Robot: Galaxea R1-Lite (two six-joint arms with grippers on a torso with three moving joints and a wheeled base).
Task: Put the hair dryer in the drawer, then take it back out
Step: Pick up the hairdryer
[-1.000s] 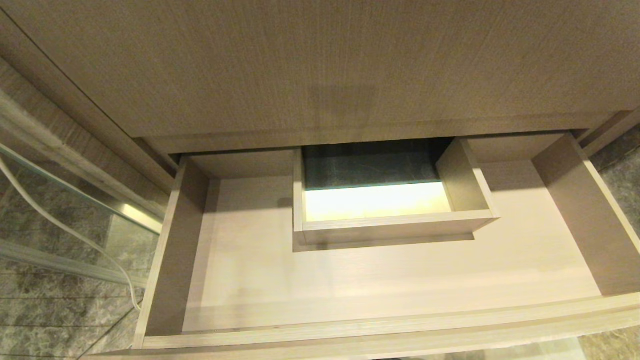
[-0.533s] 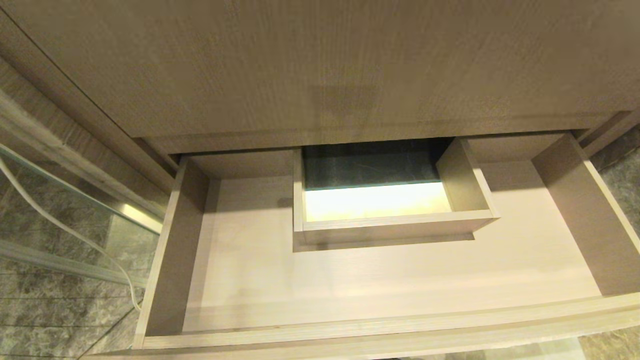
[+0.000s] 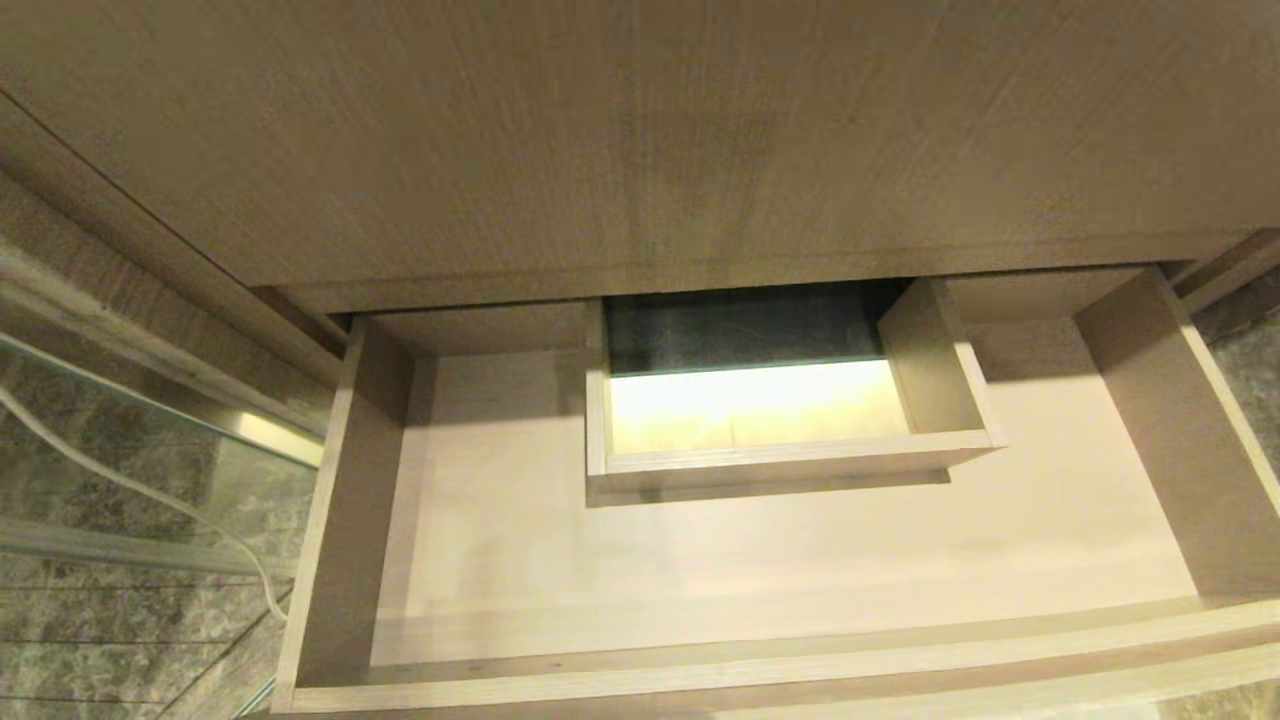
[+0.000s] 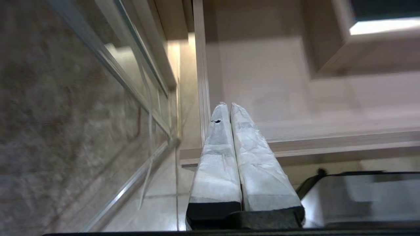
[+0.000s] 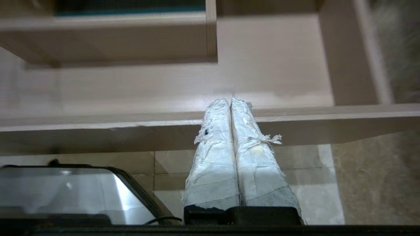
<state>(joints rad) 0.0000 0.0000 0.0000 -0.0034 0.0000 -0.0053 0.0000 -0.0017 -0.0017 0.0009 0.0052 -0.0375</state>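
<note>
Hanging just outside the pulled-out drawer (image 3: 760, 560), left fingers (image 4: 215, 137) and right fingers (image 5: 244, 131) are pressed together, holding nothing.

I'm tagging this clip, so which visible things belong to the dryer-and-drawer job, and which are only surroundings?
Job:
- wide light wood-grain drawer, pulled open; no hair dryer visible
- left gripper, shut
- right gripper, shut

Surroundings:
- tall wood-grain panel above
- thin white cable
- glass pane
- marble floor

Head camera steeply above the drawer (image 3: 700, 560); wrist cameras nearer, sharing it.
</note>
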